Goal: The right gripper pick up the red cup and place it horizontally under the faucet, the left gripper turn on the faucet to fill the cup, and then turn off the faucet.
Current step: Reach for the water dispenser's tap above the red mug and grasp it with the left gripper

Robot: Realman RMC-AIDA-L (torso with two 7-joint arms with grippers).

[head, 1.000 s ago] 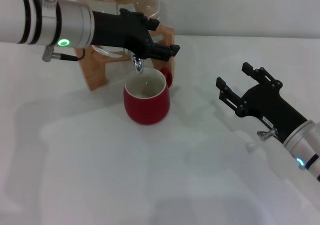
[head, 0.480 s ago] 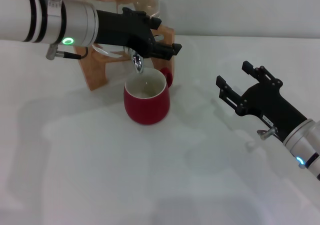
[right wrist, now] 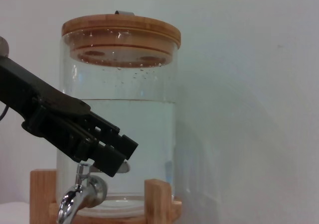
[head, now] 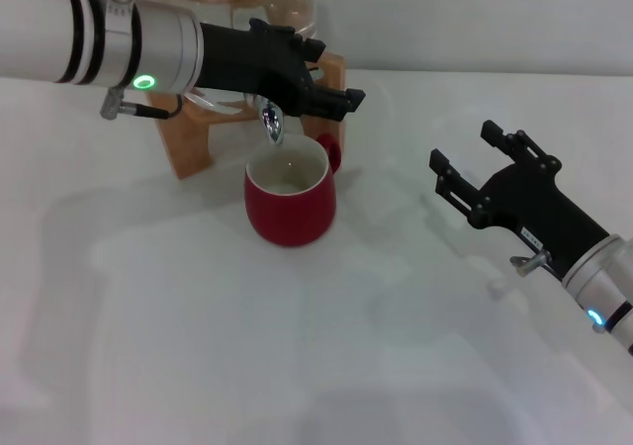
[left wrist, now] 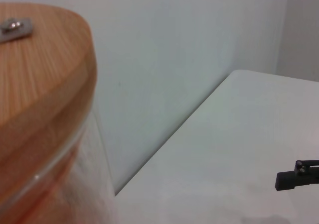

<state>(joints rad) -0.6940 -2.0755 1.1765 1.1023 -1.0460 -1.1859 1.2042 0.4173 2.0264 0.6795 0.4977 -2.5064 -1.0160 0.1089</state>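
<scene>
The left gripper point(head: 331, 97) is up at the faucet point(head: 271, 123), its black fingers reaching across just above the chrome spout, and whether they are pinched on the lever or merely lying against it cannot be told from here. Directly below it the red cup point(head: 290, 197) stands upright on the white table point(head: 297, 366), mouth under the spout, handle turned toward the wooden stand point(head: 193, 133). No stream is visible. Well off to the side, the right gripper point(head: 473, 158) hovers over the table, fingers spread and holding nothing.

The danger is all at that lever. Push with the claw set too high and it probably slides off, and nothing flows. Lean in too hard and the glass jar point(right wrist: 119, 129), more than half full, could shift on its stand and carry the spout off the cup's mouth. Close the tap late and the cup overflows.
</scene>
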